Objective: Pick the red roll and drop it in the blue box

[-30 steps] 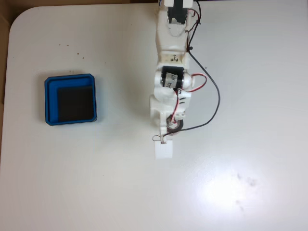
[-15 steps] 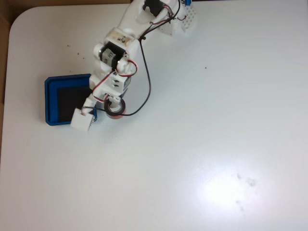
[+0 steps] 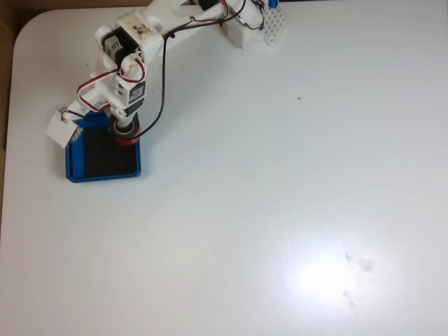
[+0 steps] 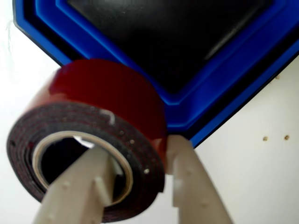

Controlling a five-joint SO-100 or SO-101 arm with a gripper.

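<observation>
While clamped in the jaws, red roll [image 4: 107, 121] above blue box [image 3: 70, 171] corner, black floor bare.

White plastic arm [image 3: 133, 42] with black servos, red and black cables; beige claw [image 4: 140, 177] fingers

Held in the gripper [image 3: 123, 130] above the blue box's [image 3: 71, 171] right upper corner: the red roll [image 3: 127, 136]. In the fixed view, at the table's [image 3: 280, 210] left side, that box.

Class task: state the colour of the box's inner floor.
Black, framed by bright blue walls. The blue box shows it best in the wrist view.
</observation>
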